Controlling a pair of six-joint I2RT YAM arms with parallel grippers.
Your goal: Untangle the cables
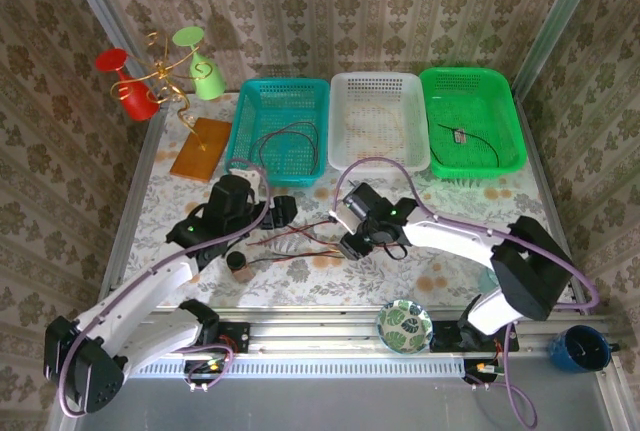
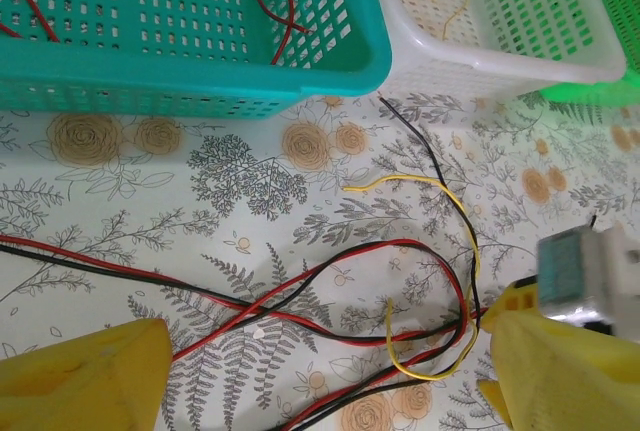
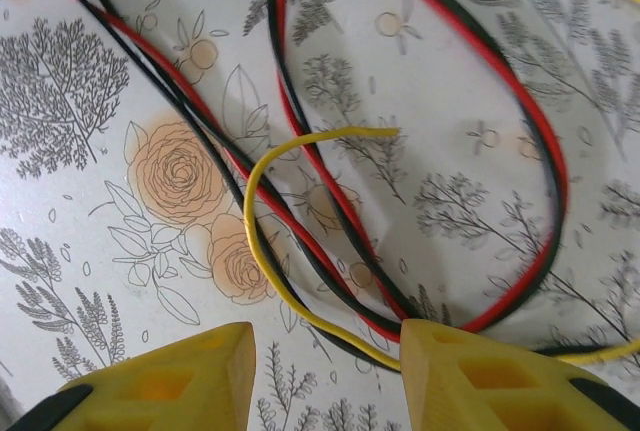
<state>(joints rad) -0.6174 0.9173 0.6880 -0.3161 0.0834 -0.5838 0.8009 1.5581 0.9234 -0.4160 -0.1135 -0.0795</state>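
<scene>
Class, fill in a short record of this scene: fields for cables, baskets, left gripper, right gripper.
cables: red, black and yellow, crossing each other on the table
baskets: teal basket, white basket, green basket, in a row
left gripper: open, fingers apart over the tangle
right gripper: open, low over the crossing cables

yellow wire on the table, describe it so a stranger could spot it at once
Find the teal plastic basket and the white plastic basket at the back; on the floral cloth in front of them lies a tangle of thin wires. The yellow wire is the looping strand in it, the others being red and black.
</scene>
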